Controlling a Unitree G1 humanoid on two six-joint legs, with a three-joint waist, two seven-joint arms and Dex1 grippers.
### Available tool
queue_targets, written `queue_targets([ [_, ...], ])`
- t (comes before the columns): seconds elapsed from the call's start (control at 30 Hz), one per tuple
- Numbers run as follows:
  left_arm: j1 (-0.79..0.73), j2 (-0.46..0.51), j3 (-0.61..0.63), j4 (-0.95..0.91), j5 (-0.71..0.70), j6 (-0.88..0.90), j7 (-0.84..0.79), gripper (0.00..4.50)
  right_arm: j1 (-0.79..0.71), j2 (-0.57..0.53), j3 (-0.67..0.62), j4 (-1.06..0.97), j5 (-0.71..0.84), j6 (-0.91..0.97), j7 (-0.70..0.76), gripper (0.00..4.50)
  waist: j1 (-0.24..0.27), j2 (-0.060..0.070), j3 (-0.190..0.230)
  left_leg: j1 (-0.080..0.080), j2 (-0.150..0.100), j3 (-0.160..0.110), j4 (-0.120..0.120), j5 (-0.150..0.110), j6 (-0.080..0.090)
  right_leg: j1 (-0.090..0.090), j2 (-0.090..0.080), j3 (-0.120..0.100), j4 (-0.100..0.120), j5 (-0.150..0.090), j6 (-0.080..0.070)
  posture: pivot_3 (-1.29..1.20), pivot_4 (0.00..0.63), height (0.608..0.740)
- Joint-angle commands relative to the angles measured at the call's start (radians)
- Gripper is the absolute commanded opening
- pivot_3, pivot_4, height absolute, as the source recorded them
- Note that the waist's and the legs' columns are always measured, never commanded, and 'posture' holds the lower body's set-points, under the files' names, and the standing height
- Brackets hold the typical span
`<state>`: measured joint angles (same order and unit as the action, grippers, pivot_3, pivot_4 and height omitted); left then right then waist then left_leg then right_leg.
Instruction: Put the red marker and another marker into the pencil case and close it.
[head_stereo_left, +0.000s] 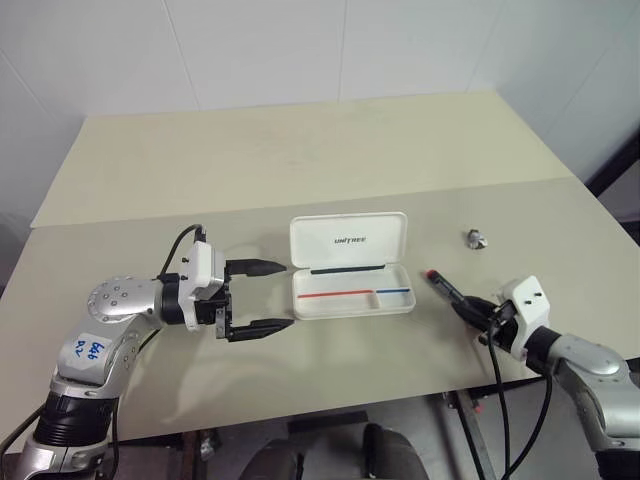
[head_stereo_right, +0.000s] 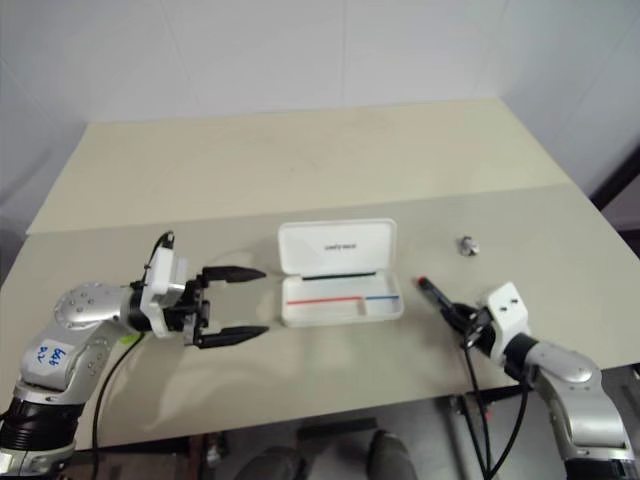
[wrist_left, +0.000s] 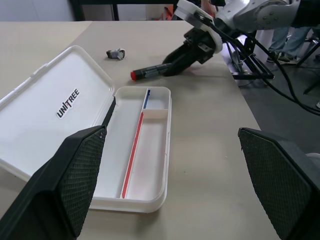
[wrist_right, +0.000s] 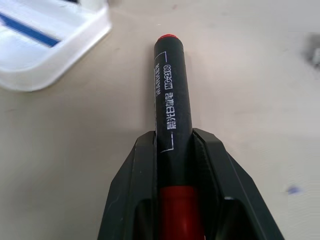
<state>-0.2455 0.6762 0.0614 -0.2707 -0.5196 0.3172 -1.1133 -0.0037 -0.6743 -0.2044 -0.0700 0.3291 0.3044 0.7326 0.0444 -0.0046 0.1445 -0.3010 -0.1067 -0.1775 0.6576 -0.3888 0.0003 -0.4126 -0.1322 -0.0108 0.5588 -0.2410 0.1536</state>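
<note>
Item: short black-barrelled red marker (wrist_right: 171, 100) lying on the table right of the open white plastic pencil case (head_stereo_left: 350, 290), our right gripper (wrist_right: 172, 165) clamped around it; we lift level, tip leading.

- I had a pale beige table (head_stereo_left: 300, 150) under the arms, with a seam running across it behind the things.
- An open white pencil case (head_stereo_left: 350, 290) lay near the middle of the table, lid tipped back, a red and blue stripe in its tray.
- A small grey object (head_stereo_left: 477, 238) sat off to the right of the case, well apart; I couldn't tell what it was.
- A red marker (head_stereo_left: 445, 286) was just right of the case; whether it touched the table I couldn't tell.
</note>
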Motion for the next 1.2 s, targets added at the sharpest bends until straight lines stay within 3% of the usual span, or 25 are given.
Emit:
queue_targets([
  [0.03,-0.01,-0.002,0.007,-0.019,-0.011,-0.012,0.005,4.5,-0.041,-0.035,-0.018,-0.009,0.006,-0.057,0.059,0.62,-0.001,0.001,0.0,0.0,0.0,0.0,-0.001,0.0,0.0,-0.001,0.0,0.0,0.0,0.0,0.0,0.0,0.15,0.74],
  [0.27,0.01,0.007,0.016,-0.02,-0.003,-0.02,0.009,4.5,-0.184,-0.081,0.053,-0.023,0.024,-0.127,0.242,0.62,-0.017,0.001,0.001,0.0,0.0,0.002,-0.007,0.0,0.0,-0.004,-0.001,-0.002,-0.002,0.0,0.0,0.0,0.15,0.74],
  [0.5,0.05,0.023,0.032,-0.039,0.0,-0.018,0.023,4.5,-0.354,-0.053,0.203,0.041,-0.029,-0.183,0.357,0.62,-0.021,0.001,0.001,-0.001,0.001,0.002,-0.008,0.0,0.0,-0.006,-0.001,-0.003,-0.003,0.0,0.0,0.0,0.15,0.74],
  [0.8,0.114,0.046,0.067,-0.027,0.027,-0.061,0.037,4.5,-0.565,0.071,0.394,0.277,-0.165,-0.372,0.446,0.62,-0.023,0.001,0.001,-0.001,0.002,0.004,-0.008,0.0,0.0,-0.007,0.0,-0.003,-0.002,0.0,0.0,0.0,0.15,0.74],
  [1.17,0.159,0.046,0.08,-0.051,0.026,-0.069,0.056,4.5,-0.699,0.127,0.445,0.521,-0.262,-0.581,0.485,0.62,-0.034,0.001,0.001,-0.005,0.002,0.008,-0.008,-0.001,0.0,-0.015,-0.001,-0.008,0.001,0.005,-0.007,0.0,0.15,0.74],
  [1.2,0.16,0.046,0.08,-0.051,0.025,-0.07,0.057,4.5,-0.702,0.128,0.444,0.528,-0.263,-0.583,0.49,0.97,-0.037,0.001,0.001,-0.005,0.002,0.008,-0.008,-0.001,0.0,-0.015,-0.001,-0.008,0.001,0.005,-0.007,0.0,0.15,0.74],
])
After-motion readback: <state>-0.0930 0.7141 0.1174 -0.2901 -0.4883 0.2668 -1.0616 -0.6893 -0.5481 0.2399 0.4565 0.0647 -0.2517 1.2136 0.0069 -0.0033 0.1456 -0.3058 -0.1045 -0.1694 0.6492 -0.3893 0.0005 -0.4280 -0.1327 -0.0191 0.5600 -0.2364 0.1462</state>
